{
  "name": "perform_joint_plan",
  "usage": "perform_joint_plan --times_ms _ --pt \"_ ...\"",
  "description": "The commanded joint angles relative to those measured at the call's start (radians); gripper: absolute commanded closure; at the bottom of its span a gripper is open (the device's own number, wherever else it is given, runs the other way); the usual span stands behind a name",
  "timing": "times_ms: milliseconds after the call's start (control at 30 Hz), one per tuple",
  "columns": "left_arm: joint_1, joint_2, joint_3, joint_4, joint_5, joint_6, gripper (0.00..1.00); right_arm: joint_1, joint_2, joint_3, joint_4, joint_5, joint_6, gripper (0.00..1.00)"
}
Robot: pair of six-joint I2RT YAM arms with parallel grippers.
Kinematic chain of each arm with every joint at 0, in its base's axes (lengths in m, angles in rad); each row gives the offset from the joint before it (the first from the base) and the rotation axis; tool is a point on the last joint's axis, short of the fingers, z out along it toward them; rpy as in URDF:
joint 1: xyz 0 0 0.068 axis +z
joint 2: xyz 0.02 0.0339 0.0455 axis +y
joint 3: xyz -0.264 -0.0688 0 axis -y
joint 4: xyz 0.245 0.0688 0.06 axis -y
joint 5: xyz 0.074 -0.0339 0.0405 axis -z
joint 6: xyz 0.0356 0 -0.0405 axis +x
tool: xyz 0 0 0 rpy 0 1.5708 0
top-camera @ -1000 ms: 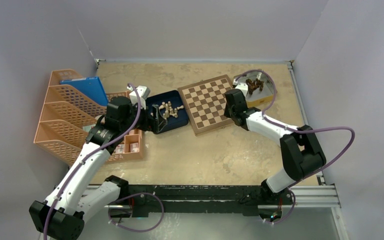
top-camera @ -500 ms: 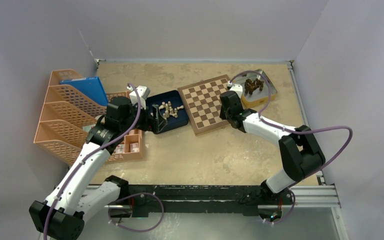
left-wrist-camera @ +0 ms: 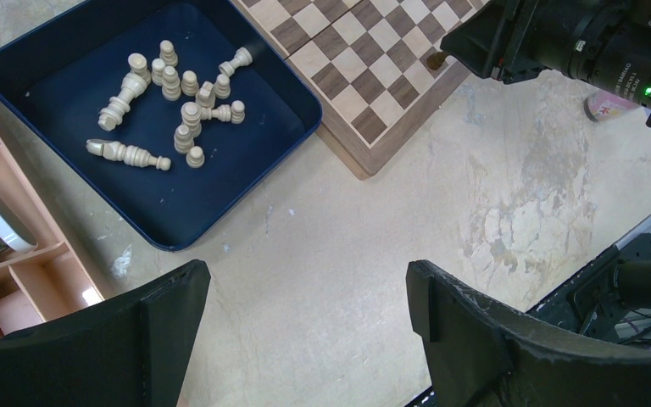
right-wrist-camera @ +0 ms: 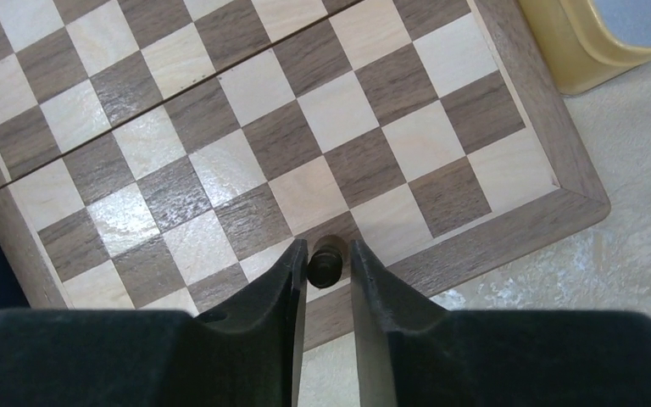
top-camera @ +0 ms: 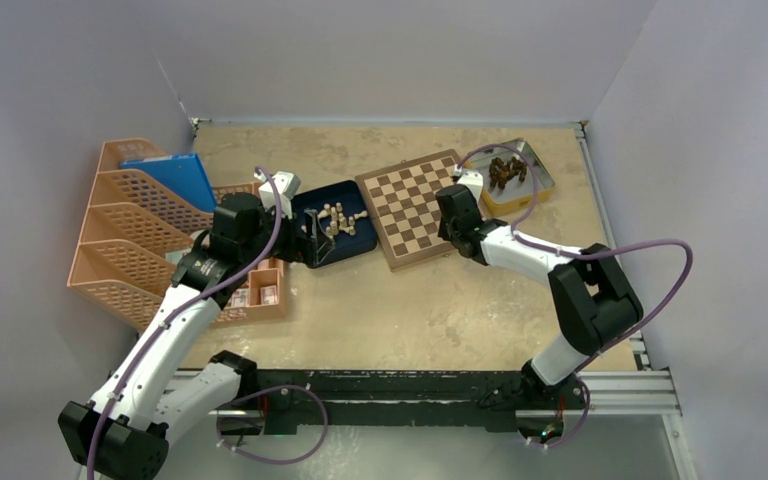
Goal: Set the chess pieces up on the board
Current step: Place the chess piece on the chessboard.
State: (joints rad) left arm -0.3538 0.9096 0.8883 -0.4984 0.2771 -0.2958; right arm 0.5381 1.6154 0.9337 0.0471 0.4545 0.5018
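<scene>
The chessboard point(top-camera: 410, 205) lies mid-table with no pieces standing on it; it also shows in the right wrist view point(right-wrist-camera: 220, 127) and the left wrist view point(left-wrist-camera: 364, 59). My right gripper point(right-wrist-camera: 327, 248) is opening around a dark brown chess piece point(right-wrist-camera: 325, 264), low over the outermost row of squares next to the board's border. In the top view the right gripper point(top-camera: 448, 212) is at the board's right side. More dark pieces point(top-camera: 505, 172) lie in the silver tin point(top-camera: 532, 180). Cream pieces point(left-wrist-camera: 178, 93) lie in the dark blue tray point(left-wrist-camera: 178, 203). My left gripper point(left-wrist-camera: 305, 275) is open and empty above bare table near that tray.
Orange file racks point(top-camera: 130, 230) with a blue folder point(top-camera: 175, 180) stand at the left. An orange compartment tray point(top-camera: 255, 290) sits beside the blue tray point(top-camera: 345, 245). The tin's yellowish rim point(right-wrist-camera: 576, 51) is close to the board's corner.
My right gripper has moved slightly left at the board's edge. The left arm has not moved.
</scene>
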Motion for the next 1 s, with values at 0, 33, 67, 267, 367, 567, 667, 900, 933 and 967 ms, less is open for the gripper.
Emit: perform_joint_plan --times_ms 0,33,67,267,367,567,667,900,933,967 --pt "0.004 -0.011 0.006 0.027 0.015 -0.005 0.14 0.009 -0.004 -0.01 0.018 0.023 0.015 0.69" --pt "0.003 -0.011 0.007 0.027 0.018 -0.006 0.13 0.008 -0.006 -0.009 0.016 0.023 0.015 0.67" --pt "0.004 -0.011 0.006 0.027 0.018 -0.005 0.13 0.009 -0.006 -0.008 0.013 0.023 0.015 0.65" --pt "0.003 -0.011 0.006 0.027 0.014 -0.005 0.13 0.01 -0.005 0.002 0.005 0.031 0.009 0.65" --pt "0.004 -0.011 0.005 0.027 0.014 -0.005 0.13 0.01 0.0 0.009 -0.002 0.027 0.007 0.66" --pt "0.004 -0.007 0.007 0.027 0.014 -0.005 0.13 0.01 -0.003 0.007 0.0 0.029 0.003 0.68" --pt "0.004 -0.008 0.005 0.027 0.013 -0.005 0.13 0.01 0.006 0.017 -0.012 0.029 0.004 0.69" --pt "0.004 -0.007 0.006 0.024 0.007 -0.005 0.13 0.01 0.003 0.019 -0.017 0.018 0.008 0.69" --pt "0.003 -0.008 0.005 0.024 0.007 -0.005 0.13 0.01 0.003 0.02 -0.018 0.021 0.01 0.69" --pt "0.004 -0.008 0.005 0.022 0.007 -0.005 0.13 0.01 0.002 0.021 -0.02 0.022 0.01 0.69"
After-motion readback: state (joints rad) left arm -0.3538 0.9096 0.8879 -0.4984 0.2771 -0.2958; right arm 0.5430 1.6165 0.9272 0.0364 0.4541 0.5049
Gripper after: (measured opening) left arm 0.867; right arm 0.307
